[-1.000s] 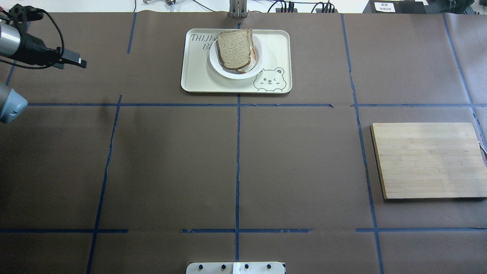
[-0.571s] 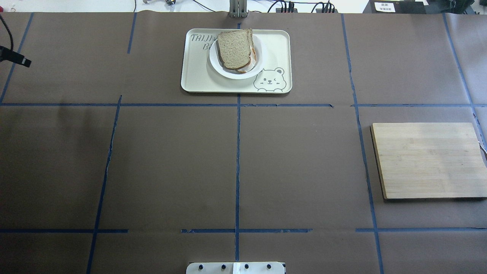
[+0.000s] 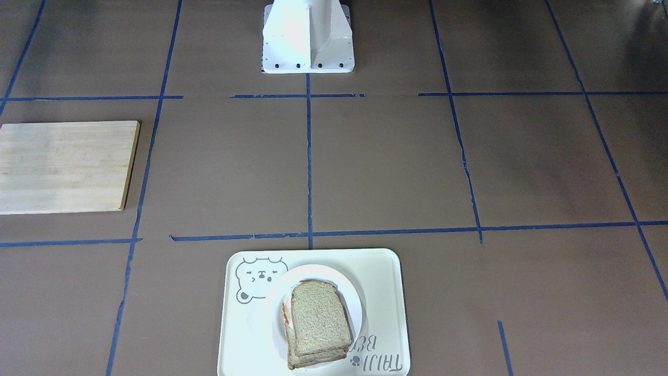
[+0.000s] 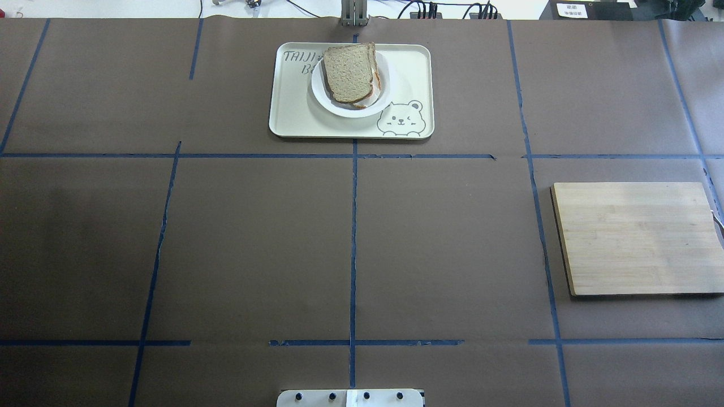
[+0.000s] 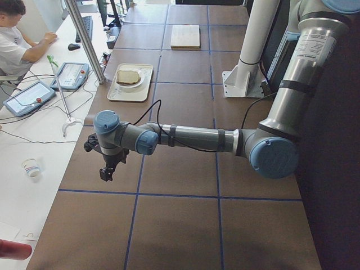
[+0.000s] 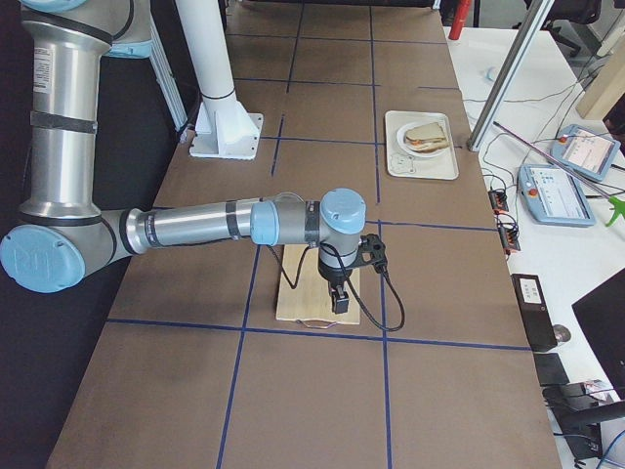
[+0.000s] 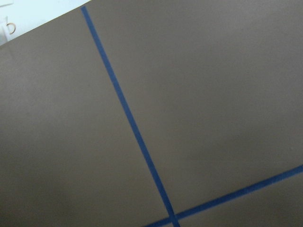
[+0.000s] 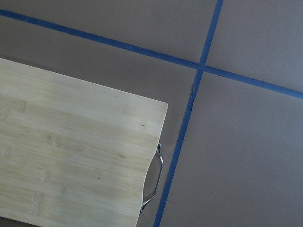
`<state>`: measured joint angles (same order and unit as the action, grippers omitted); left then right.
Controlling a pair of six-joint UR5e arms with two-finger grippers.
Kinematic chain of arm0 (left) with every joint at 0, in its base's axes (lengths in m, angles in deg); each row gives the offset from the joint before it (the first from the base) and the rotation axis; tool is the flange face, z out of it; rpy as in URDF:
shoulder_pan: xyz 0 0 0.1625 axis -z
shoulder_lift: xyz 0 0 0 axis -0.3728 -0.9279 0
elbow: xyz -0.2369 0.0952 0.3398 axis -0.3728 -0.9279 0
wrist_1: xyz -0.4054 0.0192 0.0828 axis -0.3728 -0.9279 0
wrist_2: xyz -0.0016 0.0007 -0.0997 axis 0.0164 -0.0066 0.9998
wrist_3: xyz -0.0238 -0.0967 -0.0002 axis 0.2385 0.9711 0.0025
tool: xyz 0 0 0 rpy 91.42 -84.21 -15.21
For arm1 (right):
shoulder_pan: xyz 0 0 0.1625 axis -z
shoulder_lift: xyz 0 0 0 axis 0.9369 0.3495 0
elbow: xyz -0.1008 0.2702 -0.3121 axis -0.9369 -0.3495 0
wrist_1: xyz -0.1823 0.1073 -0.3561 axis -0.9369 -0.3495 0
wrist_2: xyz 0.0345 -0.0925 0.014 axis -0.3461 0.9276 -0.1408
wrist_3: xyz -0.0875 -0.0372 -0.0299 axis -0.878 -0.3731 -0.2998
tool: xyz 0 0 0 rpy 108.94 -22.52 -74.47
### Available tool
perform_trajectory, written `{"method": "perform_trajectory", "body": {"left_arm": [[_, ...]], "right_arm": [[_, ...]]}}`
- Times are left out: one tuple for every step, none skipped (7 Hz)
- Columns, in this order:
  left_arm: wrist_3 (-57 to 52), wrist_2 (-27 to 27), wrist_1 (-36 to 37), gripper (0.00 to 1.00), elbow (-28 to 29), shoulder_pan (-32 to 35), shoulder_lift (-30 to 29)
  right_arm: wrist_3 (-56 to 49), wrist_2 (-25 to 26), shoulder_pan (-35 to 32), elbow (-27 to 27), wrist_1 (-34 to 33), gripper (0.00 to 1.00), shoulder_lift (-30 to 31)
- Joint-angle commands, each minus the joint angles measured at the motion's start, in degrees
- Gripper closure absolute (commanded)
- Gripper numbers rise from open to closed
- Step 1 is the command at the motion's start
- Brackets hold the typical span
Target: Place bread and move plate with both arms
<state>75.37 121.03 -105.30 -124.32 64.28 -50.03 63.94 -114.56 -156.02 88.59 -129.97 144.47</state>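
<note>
Bread (image 4: 348, 70) is sitting on the plate (image 4: 350, 111) in the bear tray (image 4: 291, 116), 12 o'clock on my worktop (image 4: 254, 237). Left fingers (image 5: 106, 174) at 9 and right fingers (image 6: 339, 300) at 3 are hovering, and I can't tell if they're apart.

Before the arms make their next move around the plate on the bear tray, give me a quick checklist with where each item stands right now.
1. Bread on the plate: ok, the slice tops the stack.
2. Plate fully inside the tray: ok.
3. Stack squared up: not ok, the lower layer peeks out along one edge.
4. Left gripper away from the tray: ok, it hangs over bare table near the end.
5. Right gripper away from the tray: ok, it hangs by the cutting board.
6. Jaws open on both: cannot tell, only the side views show them.
</note>
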Motion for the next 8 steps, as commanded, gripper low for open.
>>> {"method": "perform_trajectory", "body": {"left_arm": [[-0.4, 0.2, 9.4, 0.00, -16.2, 0.9, 14.4], [-0.6, 0.9, 8.3, 0.00, -18.0, 0.9, 19.1], [-0.7, 1.1, 8.1, 0.00, -19.0, 1.2, 20.1], [-0.7, 1.3, 8.1, 0.00, -19.0, 1.4, 20.6], [-0.4, 1.6, 8.0, 0.00, -19.0, 1.5, 20.6], [-0.3, 1.7, 8.1, 0.00, -18.4, 1.5, 20.8], [-0.2, 1.4, 8.2, 0.00, -19.0, 1.6, 21.0], [-0.3, 1.0, 8.1, 0.00, -19.3, 1.6, 20.8]], "right_arm": [[0.0, 0.0, 0.0, -0.1, 0.0, 0.00, 0.0], [0.1, 0.0, 0.0, -0.2, 0.0, 0.00, 0.3], [0.1, 0.0, 0.0, -0.3, -0.1, 0.00, 0.5], [0.1, 0.0, 0.0, -0.3, -0.1, 0.00, 0.6], [0.1, 0.0, 0.0, -0.4, -0.1, 0.00, 0.6], [0.1, 0.0, 0.0, -0.4, -0.1, 0.00, 0.6], [0.1, -0.1, 0.0, -0.4, 0.0, 0.00, 0.7], [0.1, -0.1, 0.0, -0.4, 0.0, 0.00, 0.7]]}}
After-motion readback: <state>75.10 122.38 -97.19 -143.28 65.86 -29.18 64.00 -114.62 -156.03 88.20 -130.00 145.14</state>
